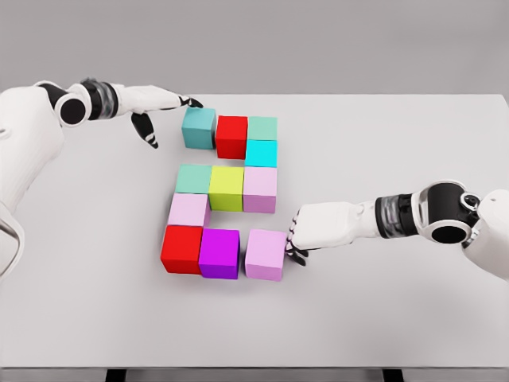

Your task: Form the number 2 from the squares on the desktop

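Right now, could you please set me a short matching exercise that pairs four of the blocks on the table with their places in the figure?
Things:
1. yellow-green block
2. magenta block
3. cyan block
4. teal block

Places:
A. top row, left end, by the left hand
B. bottom row, middle
C. middle row, middle
D. right side, just under the top row

Pairs: 1-C, 2-B, 3-D, 4-A

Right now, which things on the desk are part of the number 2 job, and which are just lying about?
Part of the job:
- coloured blocks, all eleven
- right hand, against the lilac block
- left hand, beside the teal block

Lying about:
- nothing; only the white table remains
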{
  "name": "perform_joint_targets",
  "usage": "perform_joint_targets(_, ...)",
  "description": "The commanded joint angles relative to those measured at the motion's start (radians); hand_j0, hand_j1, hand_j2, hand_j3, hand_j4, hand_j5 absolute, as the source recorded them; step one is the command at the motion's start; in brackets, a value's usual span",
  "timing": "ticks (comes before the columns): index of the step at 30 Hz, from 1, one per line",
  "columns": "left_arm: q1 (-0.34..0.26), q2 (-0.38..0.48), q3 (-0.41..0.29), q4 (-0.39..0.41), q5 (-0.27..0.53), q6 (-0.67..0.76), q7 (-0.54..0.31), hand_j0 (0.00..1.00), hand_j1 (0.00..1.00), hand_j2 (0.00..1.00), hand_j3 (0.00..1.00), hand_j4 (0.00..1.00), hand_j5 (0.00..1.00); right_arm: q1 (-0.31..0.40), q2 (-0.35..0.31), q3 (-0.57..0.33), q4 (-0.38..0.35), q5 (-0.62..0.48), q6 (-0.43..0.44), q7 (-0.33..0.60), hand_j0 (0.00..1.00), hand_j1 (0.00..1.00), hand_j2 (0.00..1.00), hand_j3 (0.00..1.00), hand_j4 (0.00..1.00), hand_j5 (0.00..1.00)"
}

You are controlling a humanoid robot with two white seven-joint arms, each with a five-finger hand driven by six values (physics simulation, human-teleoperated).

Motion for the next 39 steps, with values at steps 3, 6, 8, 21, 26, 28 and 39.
perform_joint_targets(3, 0.011, 0.017, 0.005, -0.031, 0.005, 0.002, 0.000, 1.00, 1.00, 1.00, 1.00, 1.00, 1.00, 0.000, 0.004, 0.000, -0.001, -0.005, 0.002, 0.000, 0.31, 0.31, 0.31, 0.31, 0.31, 0.31)
perform_joint_targets(6, 0.012, 0.020, 0.005, -0.038, 0.005, 0.002, 0.000, 1.00, 1.00, 1.00, 1.00, 1.00, 1.00, 0.000, 0.007, 0.000, -0.001, -0.005, 0.002, 0.000, 0.31, 0.31, 0.31, 0.31, 0.31, 0.31)
perform_joint_targets(8, 0.015, 0.025, 0.005, -0.043, 0.005, 0.002, 0.000, 1.00, 1.00, 1.00, 1.00, 1.00, 1.00, 0.000, 0.007, -0.001, -0.001, -0.005, 0.002, 0.000, 0.31, 0.31, 0.31, 0.31, 0.31, 0.31)
perform_joint_targets(21, 0.040, 0.085, 0.005, -0.137, 0.005, 0.002, 0.002, 1.00, 1.00, 1.00, 1.00, 1.00, 1.00, 0.000, 0.013, -0.004, 0.006, -0.005, 0.002, 0.015, 0.31, 0.31, 0.31, 0.31, 0.31, 0.31)
perform_joint_targets(26, 0.048, 0.109, 0.005, -0.170, 0.008, 0.002, 0.002, 1.00, 1.00, 1.00, 1.00, 1.00, 1.00, 0.000, 0.015, -0.004, 0.011, -0.005, 0.002, 0.015, 0.31, 0.31, 0.31, 0.31, 0.31, 0.31)
perform_joint_targets(28, 0.048, 0.111, 0.005, -0.170, 0.008, 0.002, 0.002, 1.00, 1.00, 1.00, 1.00, 1.00, 1.00, 0.000, 0.013, -0.018, 0.012, -0.004, 0.002, 0.017, 0.31, 0.31, 0.31, 0.31, 0.31, 0.31)
perform_joint_targets(39, 0.051, 0.112, 0.005, -0.186, 0.008, 0.002, 0.002, 1.00, 1.00, 1.00, 1.00, 1.00, 1.00, 0.000, 0.019, -0.019, 0.011, -0.005, 0.002, 0.018, 0.31, 0.31, 0.31, 0.31, 0.31, 0.31)
